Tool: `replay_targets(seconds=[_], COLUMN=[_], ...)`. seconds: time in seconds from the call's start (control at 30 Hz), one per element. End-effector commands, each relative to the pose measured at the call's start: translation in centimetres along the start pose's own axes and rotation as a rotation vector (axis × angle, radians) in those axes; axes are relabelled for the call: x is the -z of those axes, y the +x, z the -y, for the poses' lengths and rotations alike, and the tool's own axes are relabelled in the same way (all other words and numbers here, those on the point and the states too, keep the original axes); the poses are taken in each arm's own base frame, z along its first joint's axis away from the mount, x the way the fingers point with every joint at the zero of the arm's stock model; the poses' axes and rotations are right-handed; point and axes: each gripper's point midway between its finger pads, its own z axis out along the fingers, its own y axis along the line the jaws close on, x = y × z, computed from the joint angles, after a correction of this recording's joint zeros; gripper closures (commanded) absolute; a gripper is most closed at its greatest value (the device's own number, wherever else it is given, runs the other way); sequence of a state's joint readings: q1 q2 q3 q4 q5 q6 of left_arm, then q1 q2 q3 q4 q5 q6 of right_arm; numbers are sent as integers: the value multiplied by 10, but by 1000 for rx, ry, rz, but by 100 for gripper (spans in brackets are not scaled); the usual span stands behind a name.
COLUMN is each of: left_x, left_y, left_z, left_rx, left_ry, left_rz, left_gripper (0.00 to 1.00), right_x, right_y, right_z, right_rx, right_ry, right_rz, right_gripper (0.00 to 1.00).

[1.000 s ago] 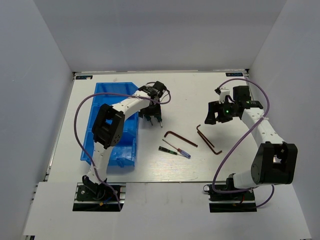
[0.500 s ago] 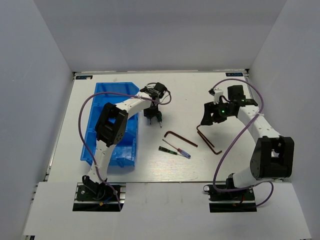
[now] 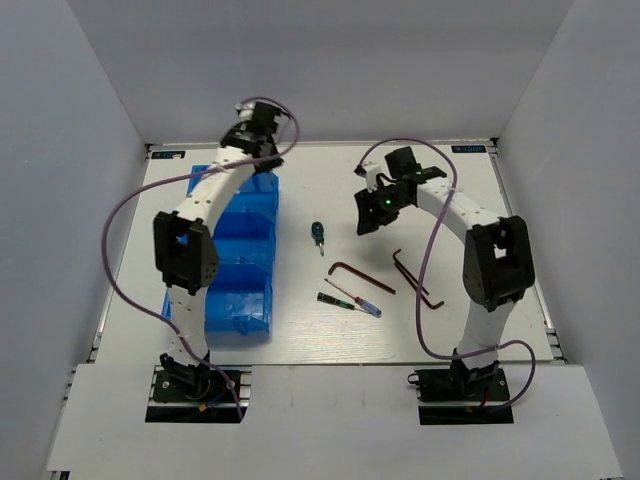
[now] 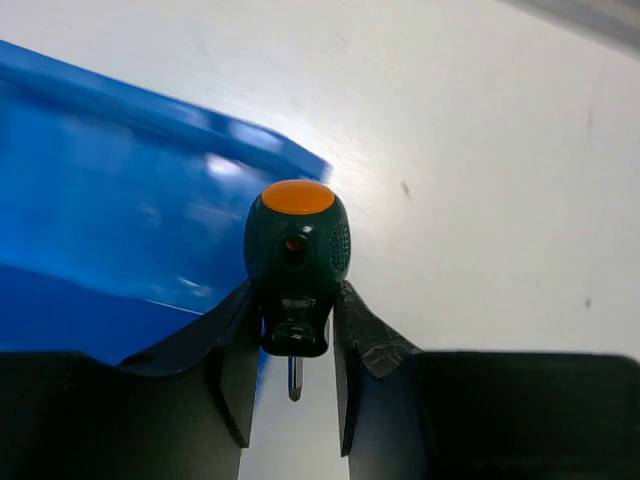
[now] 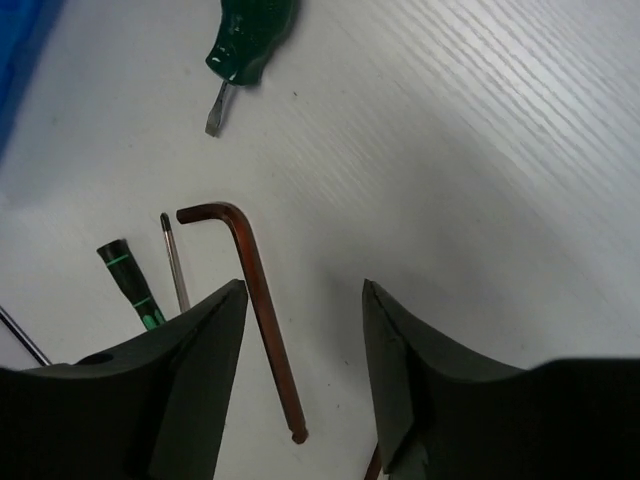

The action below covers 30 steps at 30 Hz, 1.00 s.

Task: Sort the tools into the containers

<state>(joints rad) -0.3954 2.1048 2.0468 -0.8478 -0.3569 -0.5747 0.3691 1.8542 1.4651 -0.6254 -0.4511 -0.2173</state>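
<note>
My left gripper [image 3: 258, 150] is shut on a stubby green-handled screwdriver [image 4: 295, 250] with an orange cap, held above the far right corner of the blue bins [image 3: 240, 232], which also show in the left wrist view [image 4: 120, 200]. A second stubby green screwdriver [image 3: 318, 234] lies on the table. My right gripper [image 3: 368, 215] is open and empty above the table, near one dark hex key [image 5: 258, 300]. Two more hex keys [image 3: 360, 277] [image 3: 416, 279] and two thin screwdrivers, green-black [image 3: 333, 299] and red-blue [image 3: 362, 303], lie at mid-table.
White walls enclose the table on three sides. Purple cables loop from both arms. The row of bins stands along the left side, next to the left arm's elbow [image 3: 180, 250].
My left arm has swung from mid-table to the far end of the bins. A stubby screwdriver lies where it was. My right gripper has moved left toward the centre.
</note>
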Motion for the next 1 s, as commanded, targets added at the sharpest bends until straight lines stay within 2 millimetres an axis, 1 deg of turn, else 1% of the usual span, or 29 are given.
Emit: replay_targets(seconds=[0.0,0.03,0.07,0.1,0.13,0.17,0.2,0.23,0.27,0.3,0.33,0.37,0.43,0.47,0.5,0.53,0.57,0.6,0.63,0.67,0.7,0.73,0.77,0.8,0.83,0.87,0.93,0.97], left_x=[33,34,34,27,26,23,20,18,18,12,8,9,0,0,-1,-6,-8,-12,-12,-13,-13,-14,-14,-11,-3,-1,11,25], left_y=[-42,-45,-45,-40,-43,-39,-39,-41,-42,-39,-41,-39,-35,-35,-37,-37,-33,-31,-37,-36,-35,-37,-36,-41,-44,-49,-52,-51], left_z=[-49,-56,-63,-75,-79,-80,-85,-90,-91,-93,-97,-98,-109,-109,-115,-123,-122,-127,-131,-132,-130,-135,-133,-130,-125,-121,-106,-100], left_rx=[50,50,56,61,61,56,67,75,75,78,84,82,88,88,97,106,104,111,122,120,121,129,129,126,123,119,65,55], left_ry=[-71,-80,-89,-116,-119,-125,-125,-133,-133,-136,-143,-147,-174,-175,-183,-197,-192,-195,-199,-202,-191,-198,-190,-169,-136,-108,-49,7], left_rz=[64,66,64,43,51,40,37,39,39,25,24,16,-6,-6,-5,-11,-24,-36,-27,-33,-39,-38,-42,-30,-27,-8,8,6], left_gripper=[85,82,79,77,77,73,70,68,64,61,58,58,54,50,47,45,42,37,35,35,34,34,34,33,33,33,33,33], right_x=[-15,-19,-27,-30,-35,-43,-45,-50,-63,-67,-68,-86,-91,-107,-111,-115,-124,-130,-134,-137,-137,-141,-143,-143,-147,-150,-154,-154], right_y=[-18,-30,-33,-38,-46,-54,-62,-64,-71,-74,-82,-74,-84,-75,-79,-79,-73,-74,-72,-70,-73,-71,-71,-74,-72,-69,-67,-65], right_z=[-10,-19,-19,-19,-22,-21,-23,-24,-26,-27,-28,-31,-39,-41,-43,-47,-45,-45,-45,-45,-42,-40,-39,-35,-33,-32,-31,-30], right_rx=[-9,-32,-50,-57,-57,-43,-28,-20,-2,-2,3,3,22,27,33,41,43,30,31,37,36,36,36,35,35,34,45,44], right_ry=[-8,-24,-22,-12,-12,-13,0,2,-6,-3,-1,-19,-24,-16,-10,-8,10,38,59,65,106,119,131,162,168,172,184,200], right_rz=[7,32,36,48,62,82,96,98,111,112,123,88,96,65,76,73,56,58,53,47,56,50,54,62,56,49,42,37], right_gripper=[43,41,39,38,36,34,34,34,34,34,34,32,31,31,30,30,30,30,30,30,30,30,30,30,30,30,33,33])
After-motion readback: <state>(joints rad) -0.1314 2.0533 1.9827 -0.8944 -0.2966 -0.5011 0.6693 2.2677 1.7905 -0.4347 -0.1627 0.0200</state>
